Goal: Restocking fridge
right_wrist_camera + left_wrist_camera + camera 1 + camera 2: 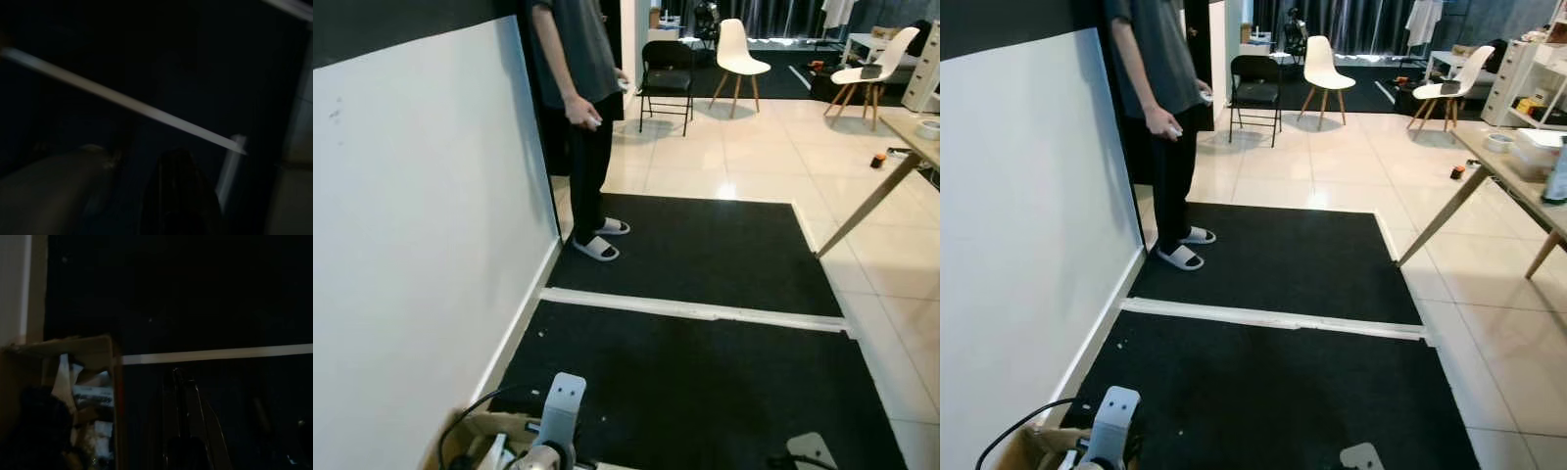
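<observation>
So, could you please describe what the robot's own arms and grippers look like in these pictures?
The left arm is light silver-grey, ending in a flat rounded bracket with two small holes, and a black cable loops beside it. Of the right arm, a pale grey rounded piece shows at the bottom edge. In the dark wrist views, the left gripper shows long, thin black fingers; the right gripper is a blurred black shape.
</observation>
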Available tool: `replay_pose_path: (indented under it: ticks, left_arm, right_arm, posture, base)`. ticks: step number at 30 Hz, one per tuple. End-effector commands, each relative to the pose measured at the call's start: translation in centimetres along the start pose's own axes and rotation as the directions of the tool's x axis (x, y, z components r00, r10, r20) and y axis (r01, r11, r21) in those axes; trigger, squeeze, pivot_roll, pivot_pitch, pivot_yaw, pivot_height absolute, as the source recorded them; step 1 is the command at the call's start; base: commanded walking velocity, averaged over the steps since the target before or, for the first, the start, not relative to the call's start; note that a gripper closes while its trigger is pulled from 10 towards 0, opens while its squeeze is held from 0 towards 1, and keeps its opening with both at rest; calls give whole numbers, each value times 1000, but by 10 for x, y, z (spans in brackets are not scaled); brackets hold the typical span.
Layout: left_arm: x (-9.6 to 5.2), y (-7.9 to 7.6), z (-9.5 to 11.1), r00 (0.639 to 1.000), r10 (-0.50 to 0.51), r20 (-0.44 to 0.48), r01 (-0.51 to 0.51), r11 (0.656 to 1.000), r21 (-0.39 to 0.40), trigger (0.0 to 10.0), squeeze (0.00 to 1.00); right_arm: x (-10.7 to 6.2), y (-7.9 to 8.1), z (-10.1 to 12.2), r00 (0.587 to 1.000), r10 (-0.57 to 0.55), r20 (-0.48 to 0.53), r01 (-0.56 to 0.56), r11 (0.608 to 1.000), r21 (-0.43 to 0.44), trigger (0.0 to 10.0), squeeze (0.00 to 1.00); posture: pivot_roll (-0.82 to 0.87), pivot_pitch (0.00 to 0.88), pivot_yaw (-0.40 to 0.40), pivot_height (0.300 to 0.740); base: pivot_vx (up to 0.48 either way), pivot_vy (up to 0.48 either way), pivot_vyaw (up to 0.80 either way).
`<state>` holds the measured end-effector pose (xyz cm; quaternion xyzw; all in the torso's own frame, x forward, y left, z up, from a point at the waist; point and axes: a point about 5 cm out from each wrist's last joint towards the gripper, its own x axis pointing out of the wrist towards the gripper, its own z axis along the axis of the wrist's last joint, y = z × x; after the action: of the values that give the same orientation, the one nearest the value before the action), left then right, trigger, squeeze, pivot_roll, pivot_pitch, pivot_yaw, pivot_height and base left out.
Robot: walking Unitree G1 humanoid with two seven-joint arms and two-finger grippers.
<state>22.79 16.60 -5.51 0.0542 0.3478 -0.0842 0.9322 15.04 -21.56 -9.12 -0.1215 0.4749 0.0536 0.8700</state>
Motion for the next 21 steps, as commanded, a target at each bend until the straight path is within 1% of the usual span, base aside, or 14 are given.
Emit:
replay_pose_path:
  ticks: [1,9,21]
  left_arm:
    - [-1,0,-2,1000,1,-5,-1,1000,-9,10000,0]
    - [0,-1,-2,1000,-1,-5,1,1000,-10,10000,0]
    - [-1,0,-3,1000,1,-7,-2,1000,-10,10000,0]
  right_arm:
    - [-1,-6,0,1000,-16,9,16,999,29,10000,0]
    - [0,-4,4,1000,-9,12,8,1000,28,10000,0]
    - [2,-4,11,1000,-2,23,1,999,34,10000,0]
  posture:
    - [-68,26,14,726]
    - [-66,32,12,726]
    - [-64,34,9,726]
  base:
    - [311,0,0]
    - [309,0,-582]
    - [303,0,-800]
